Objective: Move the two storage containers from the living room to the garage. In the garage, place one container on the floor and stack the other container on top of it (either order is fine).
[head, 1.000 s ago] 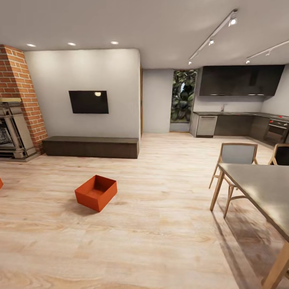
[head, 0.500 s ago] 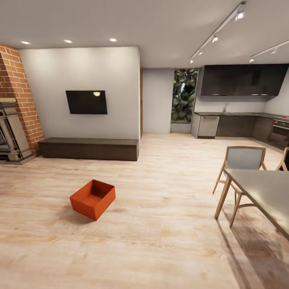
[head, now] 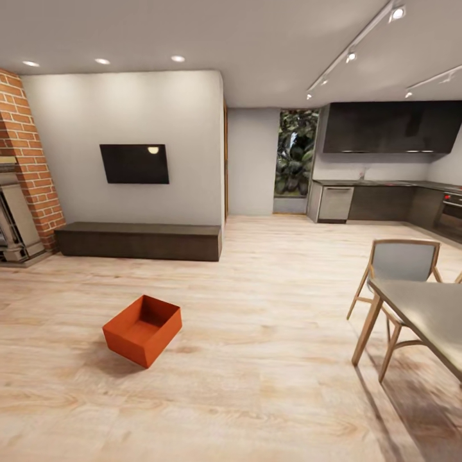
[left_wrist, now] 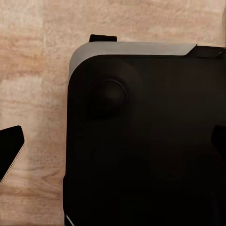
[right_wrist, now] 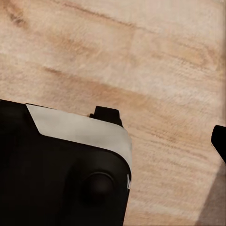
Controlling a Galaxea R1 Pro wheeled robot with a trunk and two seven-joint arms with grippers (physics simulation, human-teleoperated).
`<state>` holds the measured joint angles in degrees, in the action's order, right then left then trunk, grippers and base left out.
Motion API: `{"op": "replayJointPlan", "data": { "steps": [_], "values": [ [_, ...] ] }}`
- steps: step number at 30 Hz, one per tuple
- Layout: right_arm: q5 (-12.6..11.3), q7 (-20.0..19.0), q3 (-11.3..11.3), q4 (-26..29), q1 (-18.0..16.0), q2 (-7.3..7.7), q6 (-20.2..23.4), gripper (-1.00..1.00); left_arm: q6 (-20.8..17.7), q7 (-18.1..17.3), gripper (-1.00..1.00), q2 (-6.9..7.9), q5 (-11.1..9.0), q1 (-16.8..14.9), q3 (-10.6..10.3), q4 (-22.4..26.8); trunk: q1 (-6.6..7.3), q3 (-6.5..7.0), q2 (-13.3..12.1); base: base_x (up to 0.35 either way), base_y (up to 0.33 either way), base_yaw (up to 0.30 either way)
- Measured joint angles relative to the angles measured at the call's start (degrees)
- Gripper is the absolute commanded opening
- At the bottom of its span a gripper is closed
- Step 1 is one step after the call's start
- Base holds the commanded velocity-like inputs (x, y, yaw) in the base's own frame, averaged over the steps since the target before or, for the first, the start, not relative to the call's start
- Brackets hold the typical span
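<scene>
One red-orange storage container sits alone on the light wood-plank floor of the living room, left of centre in the head view, open top up and turned at an angle. In the left wrist view, my left gripper hangs over the robot's black base with its dark fingertips far apart, open and empty. The right wrist view has my right gripper above the plank floor and the base; one fingertip shows at the picture's edge, spread wide, nothing held.
A grey-topped table with wooden chairs stands at the right. A long dark bench runs under a wall TV, with a brick fireplace at the far left. A kitchen lies at the back right.
The whole head view has shifted: the camera moved, so the container now shows lower and further left and the fireplace slides off the left edge. The container itself has not moved.
</scene>
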<state>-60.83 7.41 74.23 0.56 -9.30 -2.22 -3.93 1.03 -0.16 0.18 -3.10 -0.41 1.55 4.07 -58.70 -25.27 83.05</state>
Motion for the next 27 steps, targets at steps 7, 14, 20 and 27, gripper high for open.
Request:
{"op": "replayJointPlan", "data": {
  "steps": [7,14,20,27],
  "values": [
    [0.0,0.0,0.1,0.0,0.0,-0.06,0.0,1.00,0.0,0.0,1.00,0.00,0.0,0.0,0.0,0.0,0.00,0.00,0.0,0.323,0.000,0.000],
    [0.1,0.0,0.1,0.0,0.0,-0.07,0.0,1.00,0.0,0.0,1.00,0.00,0.0,0.0,0.0,0.0,0.00,0.00,0.0,0.323,0.000,0.000],
    [0.1,0.0,0.1,0.0,0.0,-0.07,0.0,1.00,0.0,0.0,1.00,0.00,0.0,0.0,0.0,0.0,0.00,0.00,0.0,0.323,0.000,0.000],
    [0.2,0.0,0.2,0.0,0.0,-0.07,0.0,1.00,0.0,0.0,1.00,0.00,0.0,0.0,0.0,0.0,0.00,0.00,0.0,0.323,0.000,0.000]
  ]
}}
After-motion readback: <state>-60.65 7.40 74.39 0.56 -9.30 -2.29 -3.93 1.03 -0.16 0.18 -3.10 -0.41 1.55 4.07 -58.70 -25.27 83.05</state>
